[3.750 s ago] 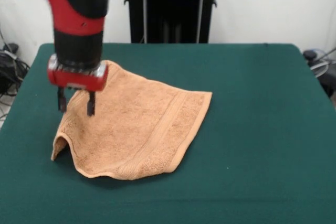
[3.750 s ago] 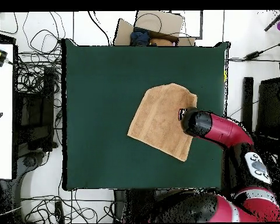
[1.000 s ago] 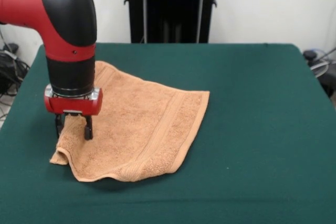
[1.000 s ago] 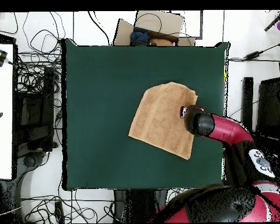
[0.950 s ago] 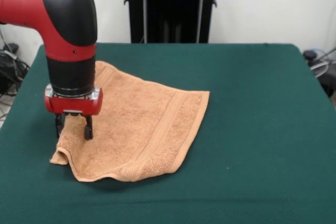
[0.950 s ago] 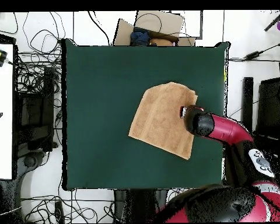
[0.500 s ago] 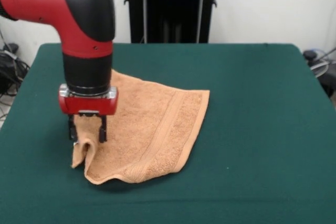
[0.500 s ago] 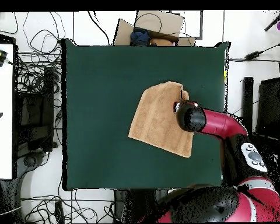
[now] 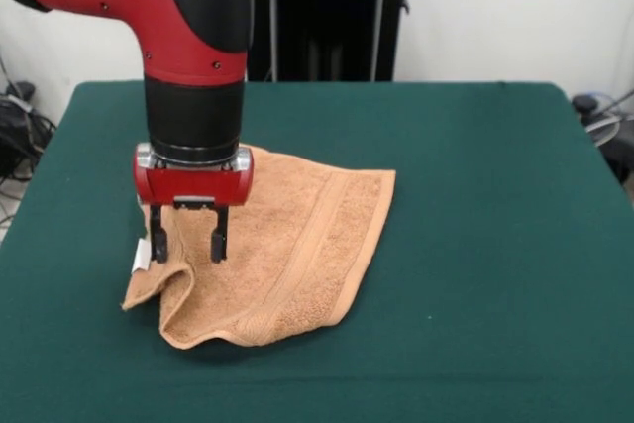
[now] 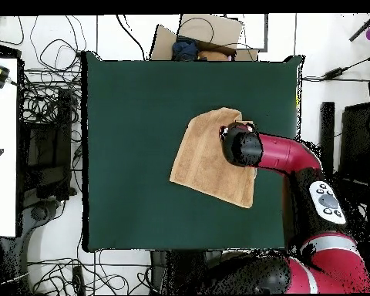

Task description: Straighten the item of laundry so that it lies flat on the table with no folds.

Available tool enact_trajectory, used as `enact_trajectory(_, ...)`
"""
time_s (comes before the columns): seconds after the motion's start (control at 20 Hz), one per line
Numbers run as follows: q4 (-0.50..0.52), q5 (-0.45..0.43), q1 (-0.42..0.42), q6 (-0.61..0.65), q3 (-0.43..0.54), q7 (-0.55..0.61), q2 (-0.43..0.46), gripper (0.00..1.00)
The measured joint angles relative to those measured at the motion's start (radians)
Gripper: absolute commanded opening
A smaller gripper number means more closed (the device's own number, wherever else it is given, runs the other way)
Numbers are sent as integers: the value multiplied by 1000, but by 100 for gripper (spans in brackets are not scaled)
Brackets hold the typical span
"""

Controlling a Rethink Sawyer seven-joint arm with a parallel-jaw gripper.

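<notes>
Arm: where it comes down from the top of the front view, the red and black arm [image 9: 193, 47] stands upright over the towel's left part, wrist pointing straight down.
Gripper: the gripper [image 9: 187, 245] has its two dark fingers [image 9: 217, 241] fully parted, with a raised fold of towel edge below and in front of the left one (a small white tag [image 9: 142, 255] hangs just beside the left finger).
Towel: the orange-tan towel [image 9: 297, 235] lies on the table's left half, flat at its right, its lifted left corner curled over.
Table: the green table [image 9: 495, 245] stretches well beyond the towel.
</notes>
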Motion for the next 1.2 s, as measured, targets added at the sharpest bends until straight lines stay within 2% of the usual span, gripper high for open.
enact_trajectory(1.0, 1, 2, 6, 0, 0, 0, 17, 100)
enact_trajectory(1.2, -2, 4, -14, 1, 10, 0, 17, 100)
